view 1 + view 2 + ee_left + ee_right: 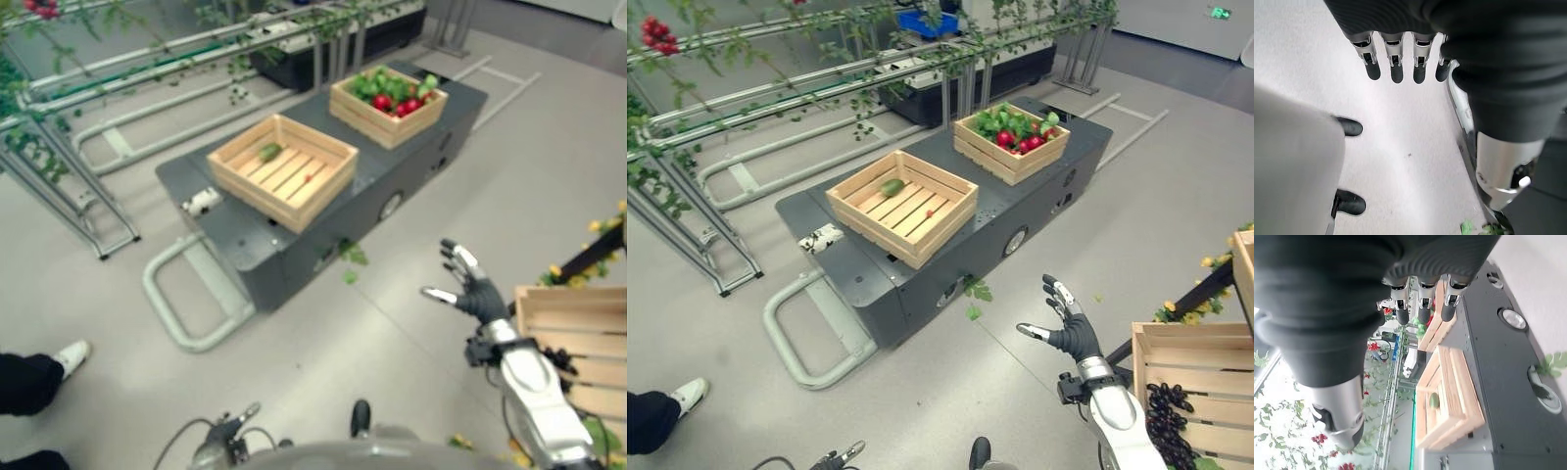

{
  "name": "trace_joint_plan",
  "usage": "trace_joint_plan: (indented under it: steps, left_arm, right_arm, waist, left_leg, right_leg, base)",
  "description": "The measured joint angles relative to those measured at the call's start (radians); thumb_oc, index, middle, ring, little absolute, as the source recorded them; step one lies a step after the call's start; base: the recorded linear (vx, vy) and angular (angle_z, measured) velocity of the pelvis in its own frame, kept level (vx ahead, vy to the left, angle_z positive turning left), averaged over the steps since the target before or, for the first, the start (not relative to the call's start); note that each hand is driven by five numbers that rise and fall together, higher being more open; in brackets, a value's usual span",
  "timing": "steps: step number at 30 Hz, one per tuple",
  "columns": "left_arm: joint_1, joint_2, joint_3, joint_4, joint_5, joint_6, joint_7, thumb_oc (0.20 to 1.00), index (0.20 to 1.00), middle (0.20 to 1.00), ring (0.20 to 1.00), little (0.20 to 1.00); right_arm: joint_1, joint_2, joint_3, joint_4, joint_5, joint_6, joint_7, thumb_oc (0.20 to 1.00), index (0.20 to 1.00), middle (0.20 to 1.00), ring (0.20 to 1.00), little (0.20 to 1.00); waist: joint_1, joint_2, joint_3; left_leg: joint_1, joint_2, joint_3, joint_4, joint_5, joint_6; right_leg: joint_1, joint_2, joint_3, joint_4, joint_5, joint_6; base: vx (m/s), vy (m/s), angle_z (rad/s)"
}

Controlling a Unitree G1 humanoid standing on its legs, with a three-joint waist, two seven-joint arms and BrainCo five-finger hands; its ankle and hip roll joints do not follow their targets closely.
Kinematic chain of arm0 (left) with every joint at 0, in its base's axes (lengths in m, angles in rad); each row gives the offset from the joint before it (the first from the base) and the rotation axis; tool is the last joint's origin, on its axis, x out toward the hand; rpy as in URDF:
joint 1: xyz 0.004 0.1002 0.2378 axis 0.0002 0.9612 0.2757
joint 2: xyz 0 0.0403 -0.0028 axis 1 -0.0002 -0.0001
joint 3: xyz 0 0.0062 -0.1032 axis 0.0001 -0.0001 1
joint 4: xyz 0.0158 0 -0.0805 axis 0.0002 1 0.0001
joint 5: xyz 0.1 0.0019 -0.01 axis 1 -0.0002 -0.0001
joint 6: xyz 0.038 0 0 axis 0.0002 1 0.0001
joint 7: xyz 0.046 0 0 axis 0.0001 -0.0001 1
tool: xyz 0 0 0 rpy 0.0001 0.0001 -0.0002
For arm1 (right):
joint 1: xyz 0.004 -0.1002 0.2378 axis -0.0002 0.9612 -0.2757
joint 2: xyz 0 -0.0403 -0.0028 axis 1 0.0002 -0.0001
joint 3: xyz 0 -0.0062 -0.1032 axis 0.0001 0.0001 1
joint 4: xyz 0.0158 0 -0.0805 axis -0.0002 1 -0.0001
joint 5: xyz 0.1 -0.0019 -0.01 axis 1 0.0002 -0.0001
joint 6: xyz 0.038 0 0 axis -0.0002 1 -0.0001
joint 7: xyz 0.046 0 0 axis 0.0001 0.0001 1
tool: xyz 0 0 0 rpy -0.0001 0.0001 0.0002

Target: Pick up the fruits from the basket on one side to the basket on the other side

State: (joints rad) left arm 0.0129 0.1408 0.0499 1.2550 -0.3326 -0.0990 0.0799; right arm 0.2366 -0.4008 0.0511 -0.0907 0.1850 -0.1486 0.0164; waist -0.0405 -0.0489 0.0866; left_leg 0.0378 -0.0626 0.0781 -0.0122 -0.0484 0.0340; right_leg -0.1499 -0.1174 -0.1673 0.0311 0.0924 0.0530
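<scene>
Dark grey cart on open floor, carrying two wooden baskets. Far basket: red fruits among green leaves. Near basket: one green fruit and a small red item, slats otherwise bare. Right hand: fingers spread, empty, raised short of cart. Left hand: fingers straight, empty, above floor. Crate with dark grapes beside right arm.

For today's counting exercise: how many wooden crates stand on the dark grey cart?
2. A nearly empty crate stands at the cart's nearer end, holding a green fruit; a crate full of red fruit and leaves stands at the far end.
</scene>
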Motion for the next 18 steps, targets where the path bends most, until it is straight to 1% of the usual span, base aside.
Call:
trace_joint_plan:
  steps: [1, 2, 3, 4, 5, 6, 7, 8, 10, 11, 13, 14, 16, 17, 18]
  left_arm:
    - [0.007, 0.007, -0.001, -0.008, 0.001, -0.001, 0.000, 1.000, 1.000, 1.000, 1.000, 1.000]
    - [0.010, 0.019, -0.001, -0.008, 0.001, -0.001, -0.001, 1.000, 1.000, 1.000, 1.000, 1.000]
    - [0.010, 0.031, -0.002, -0.008, 0.003, -0.002, -0.002, 1.000, 1.000, 1.000, 1.000, 1.000]
    - [0.009, 0.038, -0.002, -0.008, 0.004, -0.005, -0.002, 1.000, 1.000, 1.000, 1.000, 1.000]
    - [0.010, 0.038, -0.002, -0.008, 0.004, -0.005, -0.002, 1.000, 1.000, 1.000, 1.000, 1.000]
    - [0.014, 0.044, -0.002, -0.008, 0.005, -0.005, -0.002, 1.000, 1.000, 1.000, 1.000, 1.000]
    - [0.022, 0.047, -0.002, -0.007, 0.005, -0.005, -0.002, 1.000, 1.000, 1.000, 1.000, 1.000]
    - [0.038, 0.056, -0.002, -0.007, 0.005, -0.005, -0.002, 1.000, 1.000, 1.000, 1.000, 1.000]
    - [0.048, 0.050, -0.009, -0.012, 0.005, -0.005, -0.006, 1.000, 1.000, 1.000, 1.000, 1.000]
    - [0.052, 0.050, -0.010, -0.016, 0.004, -0.005, -0.009, 1.000, 1.000, 1.000, 1.000, 1.000]
    - [0.051, 0.050, -0.011, -0.019, 0.002, -0.006, -0.012, 1.000, 1.000, 1.000, 1.000, 1.000]
    - [0.053, 0.049, -0.010, -0.017, 0.001, -0.006, -0.012, 1.000, 1.000, 1.000, 1.000, 1.000]
    - [0.062, 0.049, -0.009, -0.016, -0.008, -0.006, -0.018, 1.000, 1.000, 1.000, 1.000, 1.000]
    - [0.060, 0.049, -0.010, -0.018, -0.008, -0.006, -0.020, 1.000, 1.000, 1.000, 1.000, 1.000]
    - [0.059, 0.048, -0.011, -0.020, -0.010, -0.007, -0.024, 1.000, 1.000, 1.000, 1.000, 1.000]
  right_arm:
    - [0.002, 0.001, 0.000, 0.015, -0.009, 0.000, 0.000, 1.000, 1.000, 1.000, 1.000, 1.000]
    - [0.004, 0.003, 0.000, 0.028, -0.014, -0.002, -0.001, 1.000, 1.000, 1.000, 1.000, 1.000]
    - [0.003, 0.003, -0.001, 0.073, -0.022, -0.004, -0.004, 1.000, 1.000, 1.000, 1.000, 1.000]
    - [0.002, 0.006, 0.001, 0.135, -0.034, -0.002, -0.005, 1.000, 1.000, 1.000, 1.000, 1.000]
    - [0.003, 0.010, 0.001, 0.158, -0.038, 0.006, -0.006, 1.000, 1.000, 1.000, 1.000, 1.000]
    - [0.009, 0.013, 0.003, 0.176, -0.046, 0.009, -0.006, 1.000, 1.000, 1.000, 1.000, 1.000]
    - [0.011, 0.015, 0.003, 0.184, -0.050, 0.007, -0.006, 1.000, 1.000, 1.000, 1.000, 1.000]
    - [0.002, 0.023, 0.003, 0.242, -0.058, 0.001, -0.011, 1.000, 1.000, 1.000, 1.000, 1.000]
    - [-0.007, 0.038, 0.006, 0.387, -0.080, 0.002, -0.032, 1.000, 1.000, 1.000, 1.000, 1.000]
    - [-0.012, 0.040, 0.015, 0.446, -0.094, 0.003, -0.043, 1.000, 1.000, 1.000, 1.000, 1.000]
    - [-0.026, 0.043, 0.056, 0.575, -0.123, 0.018, -0.059, 1.000, 1.000, 1.000, 1.000, 1.000]
    - [-0.043, 0.048, 0.066, 0.616, -0.126, 0.021, -0.064, 1.000, 1.000, 1.000, 1.000, 1.000]
    - [-0.086, 0.067, 0.090, 0.832, -0.140, 0.036, -0.080, 1.000, 1.000, 1.000, 1.000, 1.000]
    - [-0.077, 0.067, 0.089, 0.843, -0.142, 0.051, -0.085, 1.000, 1.000, 1.000, 1.000, 1.000]
    - [-0.084, 0.074, 0.092, 0.922, -0.143, 0.044, -0.092, 1.000, 1.000, 1.000, 1.000, 1.000]
  waist:
    - [0.000, -0.006, 0.000]
    - [0.000, -0.009, 0.002]
    - [-0.013, -0.010, 0.005]
    - [-0.022, -0.011, 0.013]
    - [-0.023, -0.012, 0.014]
    - [-0.023, -0.013, 0.013]
    - [-0.021, -0.013, 0.013]
    - [-0.022, -0.021, 0.007]
    - [-0.019, -0.016, 0.006]
    - [-0.009, -0.014, 0.003]
    - [0.003, -0.013, -0.004]
    - [0.002, -0.013, -0.004]
    - [0.005, -0.019, -0.013]
    - [0.004, -0.019, -0.017]
    - [0.010, -0.015, -0.026]
  left_leg:
    - [0.001, -0.007, -0.001, -0.007, 0.006, 0.008]
    - [-0.005, -0.013, -0.007, -0.008, 0.007, 0.010]
    - [-0.015, -0.022, -0.033, -0.005, 0.010, 0.019]
    - [-0.011, -0.023, -0.053, -0.008, 0.019, 0.027]
    - [-0.012, -0.019, -0.058, -0.008, 0.022, 0.026]
    - [-0.016, -0.017, -0.060, -0.011, 0.022, 0.026]
    - [-0.017, -0.017, -0.064, -0.011, 0.022, 0.026]
    - [-0.014, -0.018, -0.073, -0.011, 0.020, 0.022]
    - [-0.014, -0.011, -0.082, -0.014, 0.014, 0.013]
    - [-0.008, -0.006, -0.082, -0.015, 0.012, 0.006]
    - [-0.017, 0.007, -0.080, -0.017, 0.016, -0.005]
    - [-0.016, 0.011, -0.080, -0.020, 0.017, -0.008]
    - [0.008, 0.028, -0.070, -0.033, 0.014, -0.022]
    - [0.009, 0.025, -0.069, -0.034, 0.012, -0.025]
    - [0.011, 0.041, -0.071, -0.043, 0.013, -0.030]
  right_leg:
    - [0.001, -0.009, 0.010, -0.003, 0.004, 0.010]
    - [0.004, -0.011, 0.031, 0.002, 0.011, 0.008]
    - [-0.006, -0.009, 0.086, 0.032, -0.002, 0.025]
    - [-0.021, -0.001, 0.170, 0.070, -0.024, 0.056]
    - [-0.029, 0.004, 0.203, 0.072, -0.032, 0.066]
    - [-0.026, 0.022, 0.236, 0.074, -0.038, 0.074]
    - [-0.018, 0.032, 0.254, 0.071, -0.048, 0.073]
    - [0.009, 0.035, 0.255, 0.035, -0.055, 0.060]
    - [0.033, 0.055, 0.286, 0.012, -0.066, 0.042]
    - [0.036, 0.057, 0.285, -0.006, -0.060, 0.032]
    - [0.051, 0.068, 0.289, -0.060, -0.025, 0.013]
    - [0.054, 0.073, 0.291, -0.070, -0.017, 0.010]
    - [0.093, 0.086, 0.291, -0.119, -0.002, -0.002]
    - [0.093, 0.091, 0.292, -0.121, -0.001, -0.003]
    - [0.100, 0.097, 0.291, -0.122, -0.003, -0.006]
  base:
    - [-0.09, 0.140, 0.11]
    - [-0.15, 0.190, 0.30]
    - [-0.15, 0.147, 0.48]
    - [-0.10, 0.088, 0.54]
    - [-0.04, 0.057, 0.30]
    - [0.01, 0.020, 0.14]
    - [0.01, 0.034, 0.14]
    - [0.00, 0.010, 0.14]
    - [-0.02, -0.032, 0.15]
    - [-0.01, -0.054, 0.04]
    - [0.04, -0.067, -0.11]
    - [0.07, -0.110, -0.15]
    - [0.08, -0.102, -0.11]
    - [0.04, -0.082, -0.03]
    - [0.02, -0.053, -0.01]
